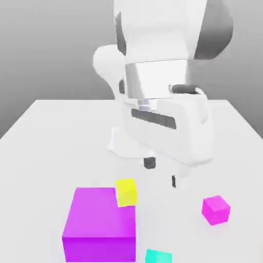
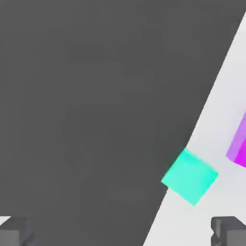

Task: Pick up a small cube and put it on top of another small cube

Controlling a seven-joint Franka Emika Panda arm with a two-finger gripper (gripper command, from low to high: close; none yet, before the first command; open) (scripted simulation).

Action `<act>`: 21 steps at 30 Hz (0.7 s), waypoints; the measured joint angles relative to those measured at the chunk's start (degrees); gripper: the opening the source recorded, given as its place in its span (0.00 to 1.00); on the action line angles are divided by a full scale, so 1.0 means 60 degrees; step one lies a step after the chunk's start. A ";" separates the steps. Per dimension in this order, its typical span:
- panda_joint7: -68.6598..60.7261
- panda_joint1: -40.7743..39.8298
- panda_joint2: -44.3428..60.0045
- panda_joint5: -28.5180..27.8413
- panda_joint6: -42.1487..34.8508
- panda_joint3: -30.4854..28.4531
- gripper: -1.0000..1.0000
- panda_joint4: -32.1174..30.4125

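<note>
Teal cube (image 1: 158, 256) sits on the desk (image 1: 46, 133) at its near edge, beside the purple block (image 1: 100, 224). In the hand view the teal cube (image 2: 190, 176) lies ahead of the fingers, between their two lines, right at the desk edge, with dark floor beyond it.

Fingers (image 1: 162, 172) spread wide, holding nothing. One tip (image 1: 149, 163) and the other (image 1: 174, 181) hang above the desk, well apart from the teal cube. Both tips show grey in the hand view, one (image 2: 17, 230) and the other (image 2: 229, 229), far apart.

Yellow cube (image 1: 126, 192) rests near the fingers, touching or overlapping the block's far corner; cannot tell whether it sits on the block or behind it. Magenta cube (image 1: 215, 209) off to the exterior view's right, apart from everything.

Step, as judged: approach, before any grasp. Nothing lifted, nothing stacked.

Next move calls for bringing the fingers over the teal cube, turning them to square with its faces since it lies rotated against their line, then descending to straddle it. Risk: the cube is close to the desk edge; a nudge could tip it off.
</note>
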 joint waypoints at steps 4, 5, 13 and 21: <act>0.2119 0.0314 0.1081 -0.0518 0.0324 -0.0244 0.50 0.0012; 0.2645 0.0426 0.1348 -0.0641 0.0404 -0.0343 0.50 0.0015; 0.5709 0.1316 0.3626 -0.1328 0.1454 -0.1208 0.50 0.0185; 0.5824 0.1413 0.4438 -0.1414 0.2114 -0.1327 0.00 0.0340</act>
